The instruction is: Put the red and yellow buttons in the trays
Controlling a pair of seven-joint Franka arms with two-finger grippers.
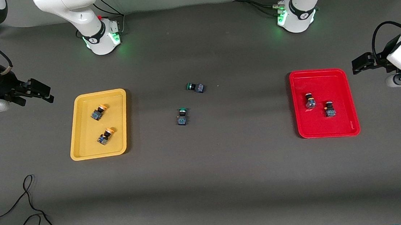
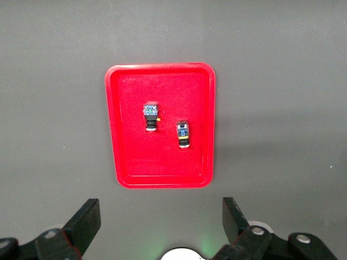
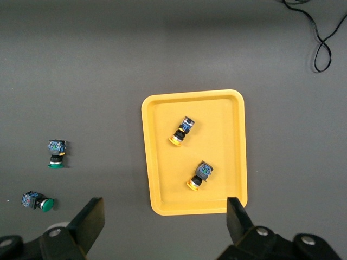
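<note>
With both arms waiting wide of the work, sorting looks finished.
Left gripper (image 2: 157,227): fingers spread, empty, hanging above the table at its own end beside the shallow red plastic tray (image 1: 347,128).
Right gripper (image 3: 165,227): likewise agape, beside the shallow yellow plastic tray (image 1: 80,152).
Red tray: holds two small black-bodied red-capped buttons (image 1: 310,100), (image 1: 329,109).
Yellow tray: two orange-yellow-capped buttons (image 1: 99,111), (image 1: 105,135).
Mid-table: two green-capped switches (image 1: 195,87), (image 1: 182,116), seemingly left out by colour.

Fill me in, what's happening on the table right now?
Nothing is being handled. Two yellow buttons lie in the yellow tray and two red buttons in the red tray. Two green buttons lie on the table between the trays. The right gripper hangs open and empty off the yellow tray's end, the left gripper open and empty by the red tray's end. Sorting looks finished.
</note>
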